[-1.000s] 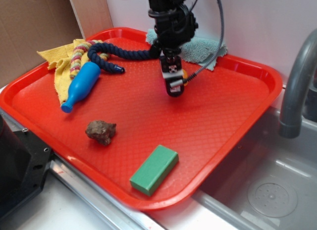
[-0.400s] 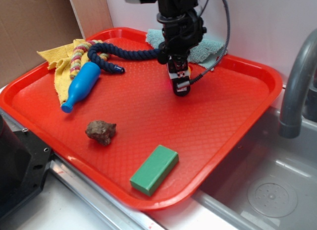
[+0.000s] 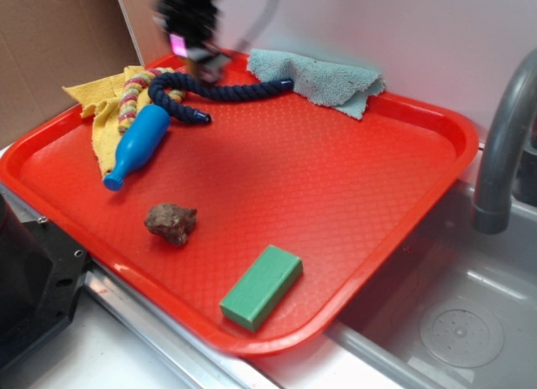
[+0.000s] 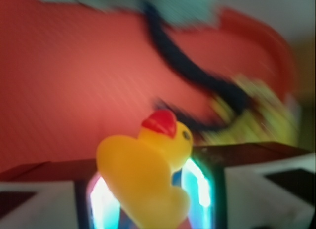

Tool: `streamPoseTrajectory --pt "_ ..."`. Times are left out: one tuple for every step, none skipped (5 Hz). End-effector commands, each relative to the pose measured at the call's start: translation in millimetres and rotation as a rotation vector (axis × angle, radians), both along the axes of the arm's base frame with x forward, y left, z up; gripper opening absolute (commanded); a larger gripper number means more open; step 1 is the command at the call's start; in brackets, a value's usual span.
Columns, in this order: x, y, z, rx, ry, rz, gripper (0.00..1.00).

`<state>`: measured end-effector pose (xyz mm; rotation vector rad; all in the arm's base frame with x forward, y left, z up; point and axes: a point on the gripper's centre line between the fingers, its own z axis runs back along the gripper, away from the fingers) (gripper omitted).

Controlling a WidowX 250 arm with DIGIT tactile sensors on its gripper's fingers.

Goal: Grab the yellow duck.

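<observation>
Between the fingers of the hand (image 4: 148, 209), as the wrist view shows it, sits the small glossy yellow rubber duck (image 4: 145, 177) with its red beak, pinched at its lower body and lifted clear of the red plastic tray (image 3: 336, 196). In the exterior view the hand (image 3: 197, 58) is a blur above the tray's far left corner, over the dark blue braided rope (image 3: 226, 91), and the duck cannot be made out there. Nearby lie the crumpled yellow cloth (image 3: 101, 112), the blue plastic bottle (image 3: 138, 142) and the folded teal towel (image 3: 319, 79); farther off are the brown lumpy rock (image 3: 170, 222) and the green rectangular block (image 3: 262, 285). The grab itself looks done; what is left, I judge, is only a steady hold while the arm settles, since the smooth toy could slip. Against the frame a second ago, the arm has swung from the tray's middle back to the far left corner, leaving that stretch bare.
</observation>
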<state>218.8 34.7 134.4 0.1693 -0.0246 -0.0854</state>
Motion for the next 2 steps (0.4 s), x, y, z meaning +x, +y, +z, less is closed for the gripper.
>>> streamPoseTrajectory --pt "-16.4 -48.8 59.9 0.055 0.013 0.441 0.00" --pt "-14.8 -67.3 71.7 0.038 0.019 0.389 0.00"
